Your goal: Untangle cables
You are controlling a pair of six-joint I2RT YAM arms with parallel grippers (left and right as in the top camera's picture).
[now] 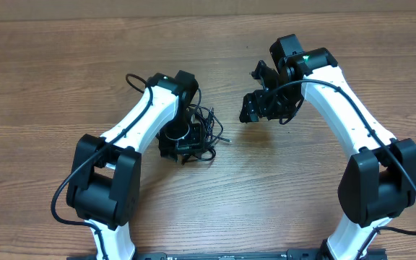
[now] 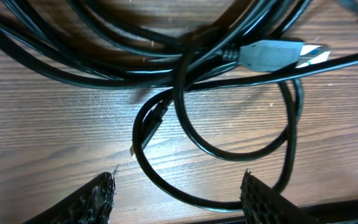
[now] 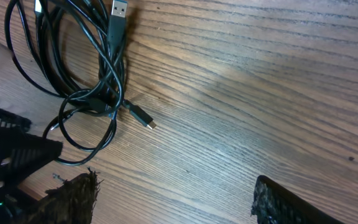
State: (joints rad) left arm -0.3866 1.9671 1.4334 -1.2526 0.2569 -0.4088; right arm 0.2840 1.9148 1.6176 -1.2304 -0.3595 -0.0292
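Note:
The cables (image 1: 209,127) lie in a black tangle on the wooden table, just right of my left gripper (image 1: 183,144). In the left wrist view the cables (image 2: 166,56) cross in several strands, with a silver-tipped plug (image 2: 278,55) at the upper right. One loop (image 2: 229,152) curves down between the left gripper's (image 2: 179,199) open fingers, close to the right finger (image 2: 263,199); nothing is pinched. My right gripper (image 1: 253,94) hovers apart, right of the tangle. In the right wrist view it (image 3: 176,199) is open over bare wood, with the cables (image 3: 98,68) and a small plug (image 3: 143,118) at the upper left.
The wooden table (image 1: 49,72) stretches all around the tangle. Both white arms reach in from the near edge. The left gripper's black body (image 3: 11,155) shows at the lower left of the right wrist view, next to the cables.

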